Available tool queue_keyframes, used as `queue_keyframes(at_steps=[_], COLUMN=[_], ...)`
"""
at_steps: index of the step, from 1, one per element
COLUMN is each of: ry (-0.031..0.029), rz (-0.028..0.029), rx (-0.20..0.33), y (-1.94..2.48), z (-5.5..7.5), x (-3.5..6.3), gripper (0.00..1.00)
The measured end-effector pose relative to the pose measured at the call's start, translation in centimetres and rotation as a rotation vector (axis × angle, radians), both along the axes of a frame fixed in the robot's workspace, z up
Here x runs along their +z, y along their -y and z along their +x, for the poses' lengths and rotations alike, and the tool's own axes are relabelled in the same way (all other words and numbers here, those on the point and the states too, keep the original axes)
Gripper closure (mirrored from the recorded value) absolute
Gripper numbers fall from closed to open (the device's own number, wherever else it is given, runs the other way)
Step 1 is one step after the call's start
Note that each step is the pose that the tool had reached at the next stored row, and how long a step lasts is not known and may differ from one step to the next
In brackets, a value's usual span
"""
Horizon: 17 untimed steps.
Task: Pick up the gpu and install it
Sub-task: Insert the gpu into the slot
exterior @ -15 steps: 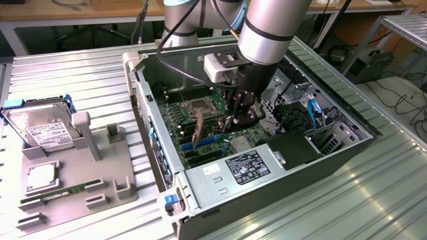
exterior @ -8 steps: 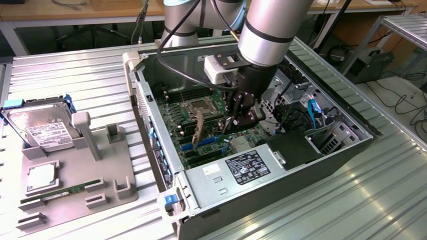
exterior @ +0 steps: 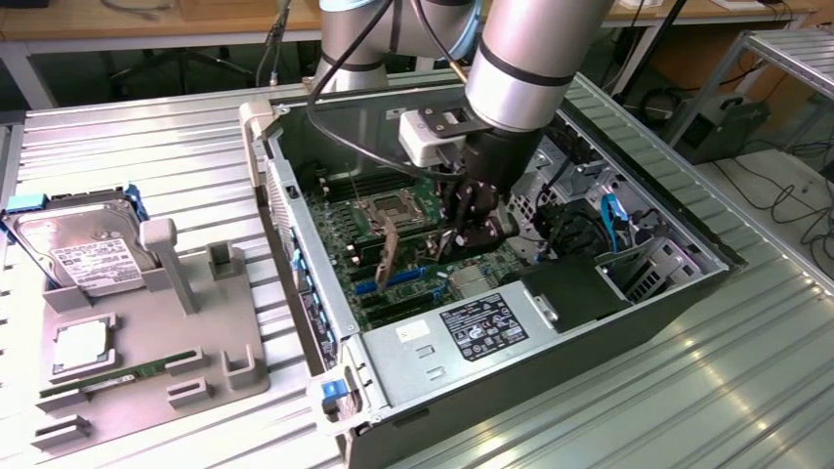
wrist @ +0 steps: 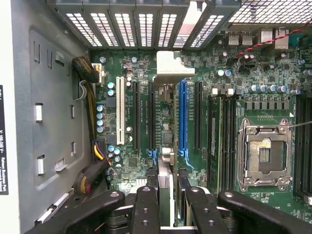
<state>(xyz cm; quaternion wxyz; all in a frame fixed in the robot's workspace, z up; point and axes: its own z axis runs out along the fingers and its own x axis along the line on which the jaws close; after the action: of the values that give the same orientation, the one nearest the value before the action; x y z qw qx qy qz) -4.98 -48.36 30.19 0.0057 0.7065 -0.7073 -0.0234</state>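
we see the claw point(exterior: 472, 227) clamped on the gpu point(exterior: 390, 256), card held on edge inside the pc case point(exterior: 678, 283), long axis along the mobo point(wrist: 229, 97) slots, bracket end toward the rear vents.

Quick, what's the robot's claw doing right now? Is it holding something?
Gripper: closed on the gpu, holding it on edge over the motherboard.

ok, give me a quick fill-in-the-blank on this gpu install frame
1. The tool holds the gpu on ____ over the motherboard.
2. The long slot beside the gpu is coloured ____.
3. The CPU socket is ____.
4. The hard drive lies ____ the computer case.
Answers: edge; blue; empty; outside.
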Motion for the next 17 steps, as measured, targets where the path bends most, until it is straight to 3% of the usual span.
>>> queue_keyframes(at_steps=[10, 17], ry=[0.0000, -0.0001], rz=[0.0000, 0.0000], rx=[0.000, 0.000], y=[0.16, 0.80], z=[0.0, 0.0], x=[-0.17, -1.19], gripper=[0.74, 0.74])
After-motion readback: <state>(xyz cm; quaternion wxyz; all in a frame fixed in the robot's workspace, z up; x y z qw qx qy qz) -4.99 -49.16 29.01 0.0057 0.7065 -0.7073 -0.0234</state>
